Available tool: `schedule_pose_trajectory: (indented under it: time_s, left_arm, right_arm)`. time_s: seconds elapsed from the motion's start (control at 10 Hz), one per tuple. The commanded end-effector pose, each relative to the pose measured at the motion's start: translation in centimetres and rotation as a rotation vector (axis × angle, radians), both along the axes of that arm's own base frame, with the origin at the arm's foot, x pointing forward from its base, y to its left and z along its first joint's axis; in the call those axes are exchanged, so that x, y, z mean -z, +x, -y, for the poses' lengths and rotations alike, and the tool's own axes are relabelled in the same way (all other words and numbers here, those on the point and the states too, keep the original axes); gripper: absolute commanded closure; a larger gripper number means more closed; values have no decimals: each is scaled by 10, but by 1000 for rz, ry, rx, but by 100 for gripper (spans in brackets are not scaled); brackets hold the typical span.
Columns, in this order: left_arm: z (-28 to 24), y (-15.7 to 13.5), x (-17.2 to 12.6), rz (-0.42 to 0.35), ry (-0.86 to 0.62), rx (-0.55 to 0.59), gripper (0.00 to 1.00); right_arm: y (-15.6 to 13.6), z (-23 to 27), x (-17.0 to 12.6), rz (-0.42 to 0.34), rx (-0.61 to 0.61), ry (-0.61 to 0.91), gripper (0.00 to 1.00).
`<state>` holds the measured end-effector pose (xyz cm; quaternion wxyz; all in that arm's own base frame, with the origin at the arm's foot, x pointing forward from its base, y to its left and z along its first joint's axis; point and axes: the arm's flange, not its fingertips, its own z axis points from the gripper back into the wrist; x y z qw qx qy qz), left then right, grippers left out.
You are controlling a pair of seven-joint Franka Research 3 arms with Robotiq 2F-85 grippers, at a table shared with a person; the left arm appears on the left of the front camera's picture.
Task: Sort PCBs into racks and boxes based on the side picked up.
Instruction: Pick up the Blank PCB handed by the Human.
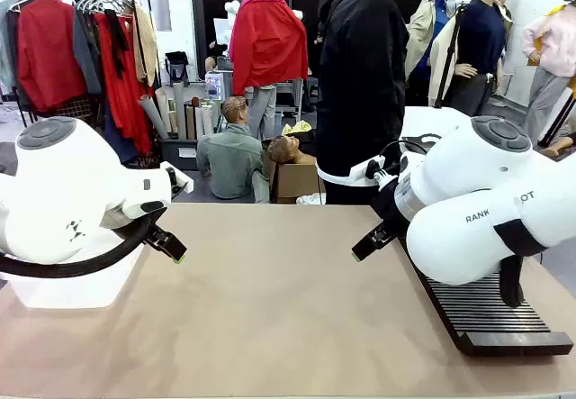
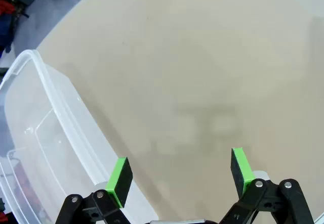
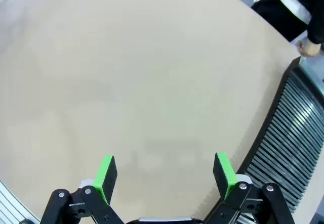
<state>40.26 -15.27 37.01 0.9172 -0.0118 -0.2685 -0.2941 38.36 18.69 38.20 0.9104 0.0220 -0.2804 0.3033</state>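
No PCBs are in view. The black slotted rack [image 1: 490, 316] lies on the table's right side, partly under my right arm; in the right wrist view the rack [image 3: 296, 128] runs along the right edge. The clear plastic box [image 1: 63, 289] stands at the left under my left arm, and its rim [image 2: 53, 90] shows at the left of the left wrist view. My left gripper [image 1: 171, 244] [image 2: 180, 171] hangs open over bare table beside the box, holding nothing. My right gripper [image 1: 367, 241] [image 3: 165, 172] is open above the table just left of the rack, also with nothing in it.
A person in a black jacket [image 1: 360, 84] stands at the far edge, one hand [image 3: 307, 47] near the rack's far end. The tan tabletop [image 1: 279, 309] stretches bare between the arms. A ribbed edge [image 3: 10, 204] shows at the lower left of the right wrist view.
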Motion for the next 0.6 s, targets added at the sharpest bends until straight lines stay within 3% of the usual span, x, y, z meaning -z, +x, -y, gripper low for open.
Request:
schedule_pose_trajectory:
  time_s: [0.0, 0.5]
  left_arm:
    - [-1, 0, 0, 0, 0, -1, 0]
    - [-1, 0, 0, 0, 0, -1, 0]
  right_arm:
    - [1, 1, -1, 2, 4, 1, 0]
    - [1, 1, -1, 2, 4, 1, 0]
